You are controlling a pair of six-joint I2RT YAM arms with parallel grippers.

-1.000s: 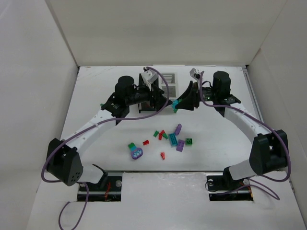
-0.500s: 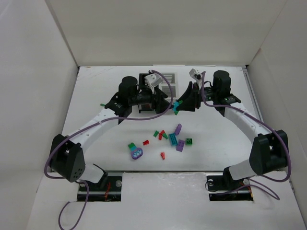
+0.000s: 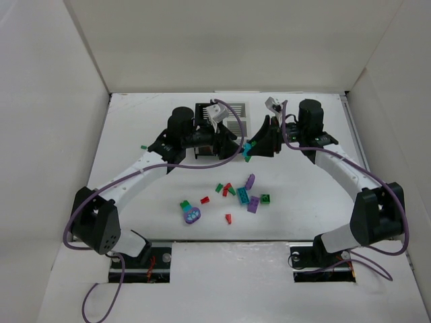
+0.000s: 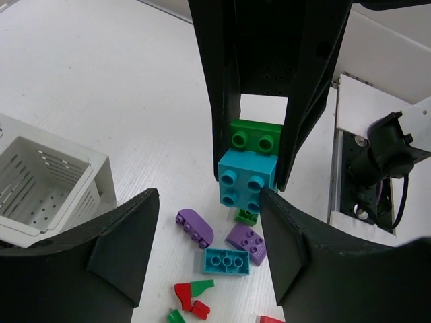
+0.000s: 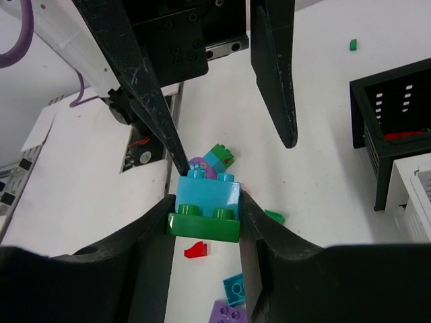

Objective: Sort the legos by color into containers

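A: What has moved since a second ago?
B: The left gripper (image 4: 207, 202). It has come off the black bin (image 3: 204, 112), whose far part now shows, and it has shifted right, toward the right gripper (image 5: 205, 214). Its jaws have narrowed too.
A: Shut on anything?
B: No. They stand apart and hold nothing. In the right wrist view one finger (image 5: 145, 87) reaches down to the top left corner of the piece (image 5: 205, 196). Whether it touches, I cannot tell. The other finger hangs clear to the right.
A: And the right gripper?
B: It has not moved. It is clamped on the piece, a teal brick joined to a green one, with a finger on each side.
A: Where is that piece?
B: In the air between the two grippers, just on the near side of the bins, over the middle of the tabletop (image 3: 296, 208).
A: The bins?
B: Side by side at the middle of the far edge, the black bin on the left and the white bin (image 3: 237, 111) on the right. Something red lies in one compartment of the black bin.
A: The other legos (image 3: 237, 194)?
B: Loose on the middle of the tabletop, where they were: red, green, teal and purple. A purple one lies left of the bunch, and a lone green one sits toward the left edge.
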